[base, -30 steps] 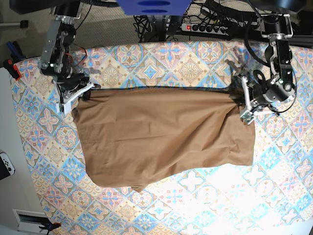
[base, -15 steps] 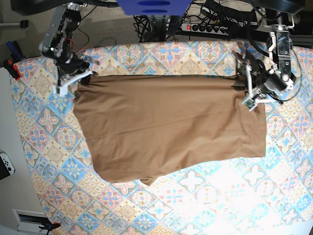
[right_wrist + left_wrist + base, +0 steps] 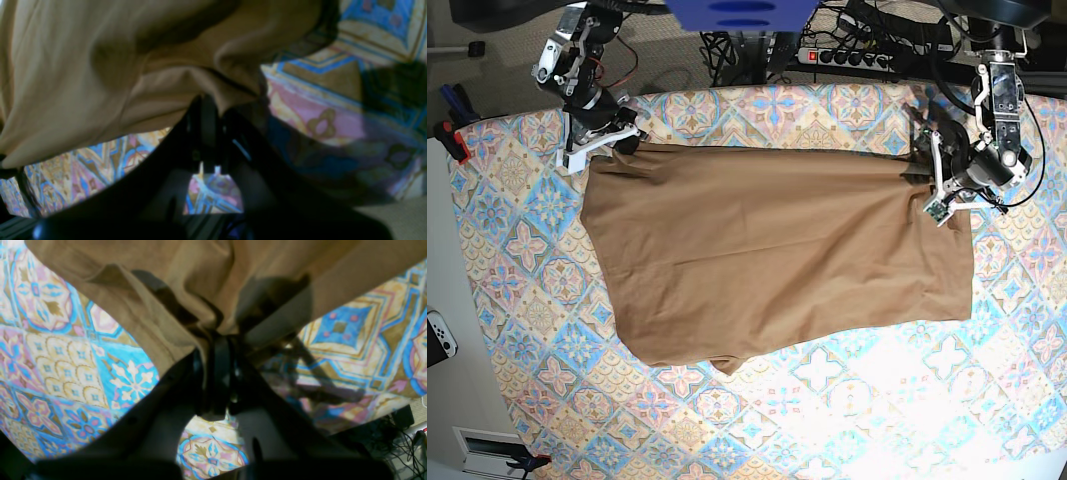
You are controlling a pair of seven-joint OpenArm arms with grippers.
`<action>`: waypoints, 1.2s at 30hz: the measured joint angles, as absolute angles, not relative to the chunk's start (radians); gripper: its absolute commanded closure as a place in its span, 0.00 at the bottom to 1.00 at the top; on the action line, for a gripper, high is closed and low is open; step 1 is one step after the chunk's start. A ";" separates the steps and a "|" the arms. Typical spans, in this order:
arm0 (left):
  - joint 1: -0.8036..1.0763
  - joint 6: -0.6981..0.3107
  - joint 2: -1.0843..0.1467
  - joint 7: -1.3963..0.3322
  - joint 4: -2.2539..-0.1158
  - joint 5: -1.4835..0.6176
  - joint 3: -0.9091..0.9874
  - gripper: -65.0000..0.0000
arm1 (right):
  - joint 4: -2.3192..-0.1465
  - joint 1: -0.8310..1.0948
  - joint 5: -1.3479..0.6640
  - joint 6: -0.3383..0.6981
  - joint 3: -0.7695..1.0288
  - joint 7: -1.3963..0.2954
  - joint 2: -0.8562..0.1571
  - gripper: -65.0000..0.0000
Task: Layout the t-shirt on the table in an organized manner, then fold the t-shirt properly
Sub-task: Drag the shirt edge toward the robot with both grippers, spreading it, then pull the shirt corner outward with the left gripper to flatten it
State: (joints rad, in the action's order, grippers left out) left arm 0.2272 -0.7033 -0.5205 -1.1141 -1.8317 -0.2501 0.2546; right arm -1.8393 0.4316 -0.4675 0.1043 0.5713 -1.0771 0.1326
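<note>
The tan t-shirt [image 3: 777, 250] lies spread across the middle of the patterned table [image 3: 727, 110], its upper edge stretched taut between both arms. My right gripper [image 3: 619, 142], on the left of the base view, is shut on the shirt's far left corner. My left gripper [image 3: 919, 178], on the right of that view, is shut on the far right corner. In the left wrist view the black fingers [image 3: 220, 353] pinch bunched cloth [image 3: 186, 280] above the table [image 3: 50, 356]. The right wrist view shows the fingers [image 3: 205, 116] clamped on a fold of cloth [image 3: 100, 73]. The shirt's lower edge runs uneven.
A power strip with cables [image 3: 847, 55] lies beyond the far edge. A white controller [image 3: 439, 335] and red-handled tools [image 3: 452, 135] sit off the table's left side. A blue part [image 3: 742, 12] hangs at the top centre.
Both grippers have drawn the shirt's upper edge toward the far side of the table. The right gripper moved farthest, toward the far side and inward. The cloth slid along and lies flatter.
</note>
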 measured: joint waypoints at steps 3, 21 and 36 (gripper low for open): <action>0.228 -0.704 -0.521 -1.115 -1.832 -0.250 0.255 1.00 | -1.839 0.432 -0.467 0.104 0.571 -1.076 0.133 1.00; 0.228 -0.703 -0.525 -1.119 -1.832 -0.245 0.255 0.52 | -1.842 0.429 -0.470 0.105 0.571 -1.084 0.133 0.86; 0.224 -0.704 -0.490 -1.126 -1.970 -0.251 0.380 0.52 | -1.919 0.434 -0.444 0.093 0.567 -1.163 0.136 0.83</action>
